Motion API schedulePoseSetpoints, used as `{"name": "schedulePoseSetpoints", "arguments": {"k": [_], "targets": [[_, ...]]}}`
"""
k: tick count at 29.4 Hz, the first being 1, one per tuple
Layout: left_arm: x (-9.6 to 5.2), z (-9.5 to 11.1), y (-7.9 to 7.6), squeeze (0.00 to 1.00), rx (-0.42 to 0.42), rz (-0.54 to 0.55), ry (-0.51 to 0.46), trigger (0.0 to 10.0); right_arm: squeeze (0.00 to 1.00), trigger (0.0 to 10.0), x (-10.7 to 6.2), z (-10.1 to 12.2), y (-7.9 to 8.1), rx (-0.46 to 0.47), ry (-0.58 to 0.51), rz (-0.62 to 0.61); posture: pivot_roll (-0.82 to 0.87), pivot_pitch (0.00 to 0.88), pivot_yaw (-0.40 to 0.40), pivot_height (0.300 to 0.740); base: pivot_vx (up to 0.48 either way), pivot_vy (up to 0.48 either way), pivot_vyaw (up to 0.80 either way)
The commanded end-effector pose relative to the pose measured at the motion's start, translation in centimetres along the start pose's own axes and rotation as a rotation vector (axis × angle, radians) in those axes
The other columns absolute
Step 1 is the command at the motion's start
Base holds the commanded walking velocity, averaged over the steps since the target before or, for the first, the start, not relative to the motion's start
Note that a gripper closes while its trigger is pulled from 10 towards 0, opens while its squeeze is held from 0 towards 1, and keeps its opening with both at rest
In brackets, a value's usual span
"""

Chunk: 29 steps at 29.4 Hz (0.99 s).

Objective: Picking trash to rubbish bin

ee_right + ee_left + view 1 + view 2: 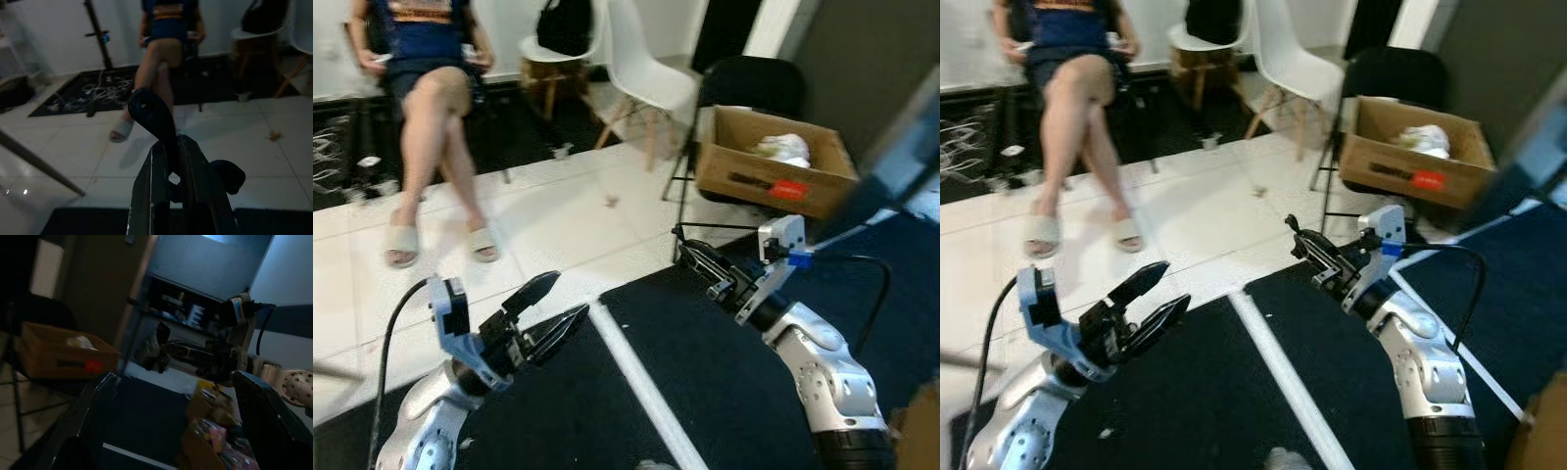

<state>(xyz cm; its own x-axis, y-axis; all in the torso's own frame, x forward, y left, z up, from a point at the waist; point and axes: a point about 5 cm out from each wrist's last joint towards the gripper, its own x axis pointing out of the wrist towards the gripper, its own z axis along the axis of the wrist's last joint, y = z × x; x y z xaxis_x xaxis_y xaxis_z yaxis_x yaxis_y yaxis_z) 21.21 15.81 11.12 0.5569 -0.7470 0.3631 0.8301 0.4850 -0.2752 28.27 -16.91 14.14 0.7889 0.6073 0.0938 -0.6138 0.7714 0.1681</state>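
Trash already sits in the cardboard box (773,162) on the black chair (749,93) (crumpled white paper (783,148) inside), so some collecting looks done. Something is carried now. Left pincer (548,318) is raised over the dark mat (705,392), fingers parted and empty. Right pincer (1317,257) reaches forward toward the white tiles (558,215), fingers closed together, gripping a small black object. A small scrap (611,201) lies on the tiles, perhaps next.

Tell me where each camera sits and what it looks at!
Left eye: on the head, looking down at the floor, a seated person and the box; both arms show, left pincer open.
Right eye: same scene; right pincer shut.
Left wrist: faces the box and the right arm.
Right wrist: looks along its fingers at the person.
Both eyes and the left wrist share the box.
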Motion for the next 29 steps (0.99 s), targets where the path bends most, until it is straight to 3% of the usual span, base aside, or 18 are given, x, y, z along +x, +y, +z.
{"name": "schedulePoseSetpoints", "arguments": {"k": [1, 19, 29], "targets": [[0.08, -0.28, -0.07, 0.00, 0.001, -0.013, 0.012, 10.0, 0.00, 10.0, -0.21, -0.02, -0.19, -0.009, 0.006, -0.007, -0.01, 0.000, -0.033, 0.740, 0.000, 0.000, -0.80], [0.02, -0.37, 0.09, 0.00, 0.001, -0.011, 0.010, 10.0, 0.00, 10.0, -0.21, -0.07, -0.15, -0.021, 0.015, -0.002, -0.01, 0.000, -0.033, 0.740, 0.000, 0.000, -0.80], [0.60, -0.07, 0.56, 0.00, 0.040, 0.065, 0.013, 10.0, 0.00, 10.0, -0.23, -0.13, -0.12, -0.025, 0.021, -0.002, -0.01, 0.000, -0.035, 0.740, 0.000, 0.000, -0.80]]}}
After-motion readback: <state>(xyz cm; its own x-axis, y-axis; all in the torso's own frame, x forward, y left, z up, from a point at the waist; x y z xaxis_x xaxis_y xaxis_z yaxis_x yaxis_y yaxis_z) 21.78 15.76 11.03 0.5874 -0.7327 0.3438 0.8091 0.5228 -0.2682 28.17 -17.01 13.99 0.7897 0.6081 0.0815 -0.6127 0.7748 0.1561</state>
